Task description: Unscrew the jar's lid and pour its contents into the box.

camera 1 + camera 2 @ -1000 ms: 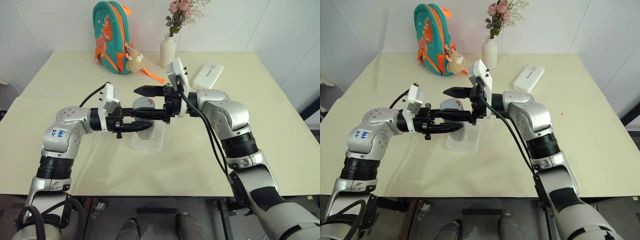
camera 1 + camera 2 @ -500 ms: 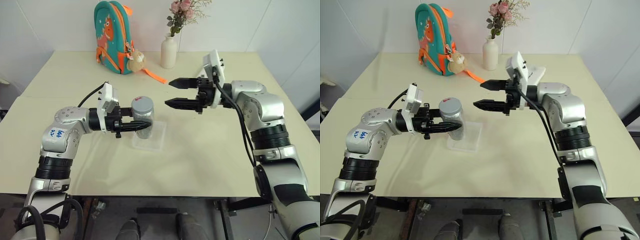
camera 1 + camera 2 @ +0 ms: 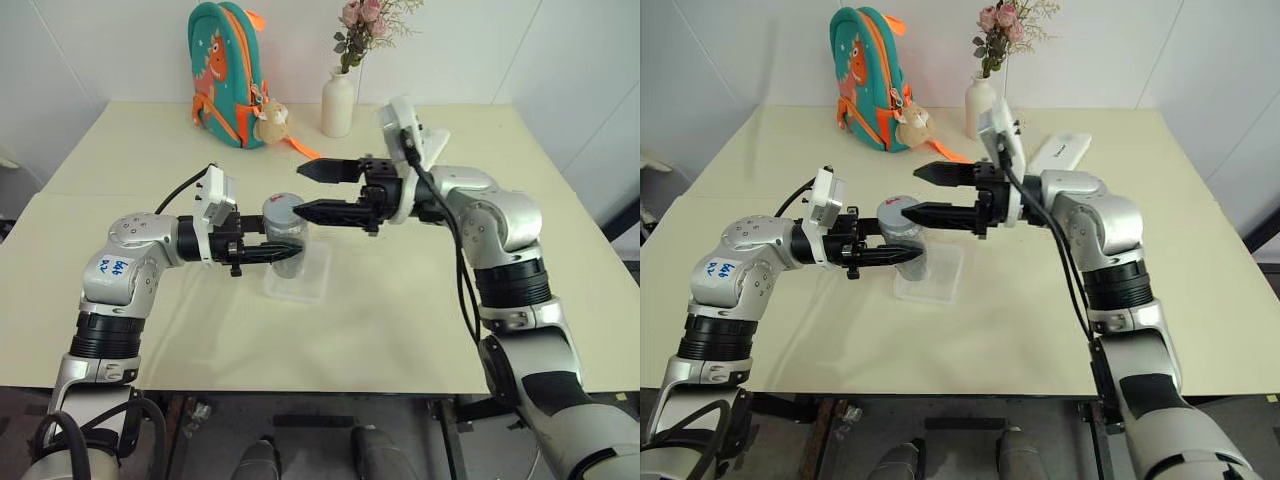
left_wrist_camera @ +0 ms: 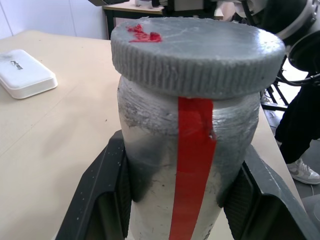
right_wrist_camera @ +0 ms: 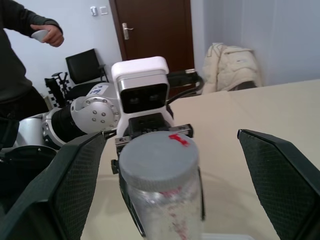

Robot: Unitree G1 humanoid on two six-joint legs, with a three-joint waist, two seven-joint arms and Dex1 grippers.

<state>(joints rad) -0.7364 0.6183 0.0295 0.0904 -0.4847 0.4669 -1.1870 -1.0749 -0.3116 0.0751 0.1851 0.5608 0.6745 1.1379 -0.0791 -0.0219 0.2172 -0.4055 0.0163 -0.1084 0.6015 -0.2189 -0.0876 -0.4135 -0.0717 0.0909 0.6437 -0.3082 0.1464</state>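
Left eye view, frame centre: we clamp the jar [image 3: 287, 240] in the left gripper [image 3: 283, 252]; right gripper [image 3: 305, 190], wide, approaches the lid [image 3: 284, 208] for unscrewing.

Head pair: I look down over the table [image 3: 400, 330].
Wrists: close, level, facing across the shared jar [image 4: 190, 165].

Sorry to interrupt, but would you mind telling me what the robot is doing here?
The left gripper holds the jar upright over the box on the table. The lid is on. The right gripper, jaws wide open, is at the lid from the other side, not gripping it. Nothing has been poured.
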